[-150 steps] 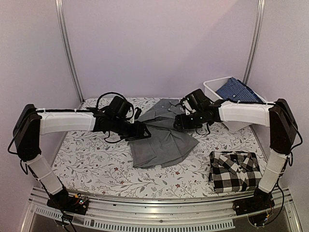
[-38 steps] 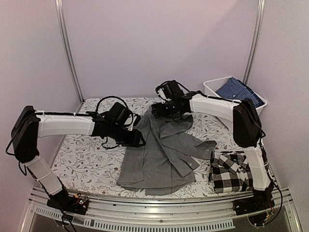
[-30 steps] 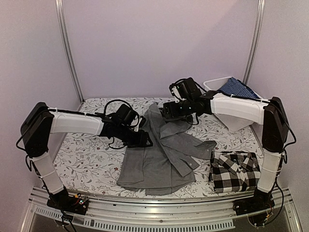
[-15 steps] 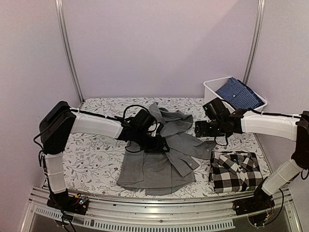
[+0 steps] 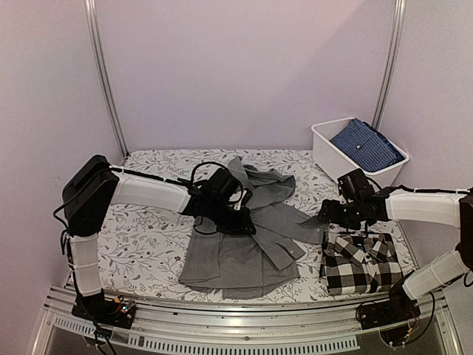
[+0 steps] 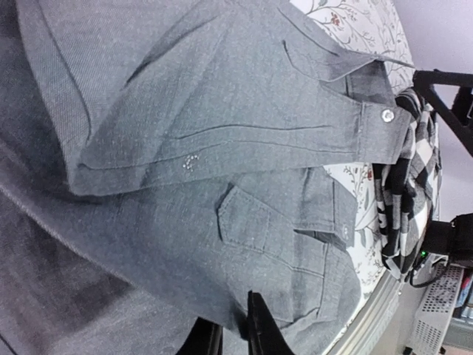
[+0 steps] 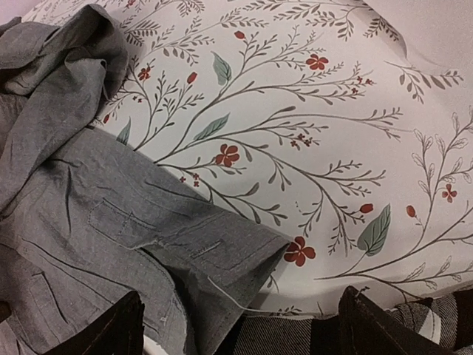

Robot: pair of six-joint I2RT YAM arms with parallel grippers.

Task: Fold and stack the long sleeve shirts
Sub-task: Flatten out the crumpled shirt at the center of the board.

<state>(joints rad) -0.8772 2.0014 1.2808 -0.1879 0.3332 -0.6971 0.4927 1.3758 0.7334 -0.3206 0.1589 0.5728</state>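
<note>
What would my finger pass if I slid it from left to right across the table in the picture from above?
Flowery tablecloth → grey shirt → checked shirt. The white bin is left out, because it sits farther back in line with the checked shirt.

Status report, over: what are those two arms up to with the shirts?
Left gripper pinched on grey shirt, mid-body. Right gripper open, over its cuff. Checked shirt folded beside it; grey not yet. Nothing in the way.
</note>
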